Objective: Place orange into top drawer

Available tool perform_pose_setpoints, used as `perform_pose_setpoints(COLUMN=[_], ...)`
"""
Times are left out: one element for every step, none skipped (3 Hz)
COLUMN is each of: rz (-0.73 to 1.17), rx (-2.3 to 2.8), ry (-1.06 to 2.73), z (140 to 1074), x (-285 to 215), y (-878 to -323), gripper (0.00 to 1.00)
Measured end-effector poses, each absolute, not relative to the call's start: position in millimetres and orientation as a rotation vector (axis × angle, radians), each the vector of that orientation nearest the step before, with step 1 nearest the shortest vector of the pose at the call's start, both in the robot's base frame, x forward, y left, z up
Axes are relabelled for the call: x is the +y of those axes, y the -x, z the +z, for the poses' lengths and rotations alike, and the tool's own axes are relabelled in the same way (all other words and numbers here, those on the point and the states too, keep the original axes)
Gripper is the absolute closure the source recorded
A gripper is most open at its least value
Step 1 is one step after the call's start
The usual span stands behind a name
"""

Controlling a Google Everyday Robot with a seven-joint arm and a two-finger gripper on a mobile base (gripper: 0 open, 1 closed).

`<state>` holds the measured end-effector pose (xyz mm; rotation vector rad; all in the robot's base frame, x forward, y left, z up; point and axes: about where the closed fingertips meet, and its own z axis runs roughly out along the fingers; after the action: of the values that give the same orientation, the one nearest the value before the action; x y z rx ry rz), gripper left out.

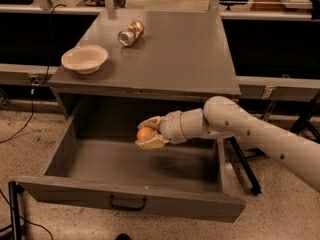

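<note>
The top drawer is pulled wide open below the grey tabletop; its flat front carries a small dark handle at the centre. My gripper reaches in from the right on a cream arm and hangs inside the drawer, above its floor. It is shut on the orange, a small round fruit held between the upper and lower fingers. The drawer floor under it is bare.
A cream bowl stands at the tabletop's front left. A shiny can lies on its side further back. Dark table legs stand on the floor to the right of the drawer. A black cable runs along the floor at left.
</note>
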<state>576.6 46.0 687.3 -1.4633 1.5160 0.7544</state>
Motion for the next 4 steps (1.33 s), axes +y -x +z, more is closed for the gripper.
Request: perform_pose_setpoints(rz=[0.8, 0.799, 0.809, 0.804], rx=[1.49, 1.486, 1.517, 1.604], ry=[1.439, 1.432, 1.469, 1.524], z=[682, 682, 664, 635], x=[41, 38, 44, 44], y=[-563, -563, -558, -550], gripper=[1.0, 1.0, 1.0, 1.0])
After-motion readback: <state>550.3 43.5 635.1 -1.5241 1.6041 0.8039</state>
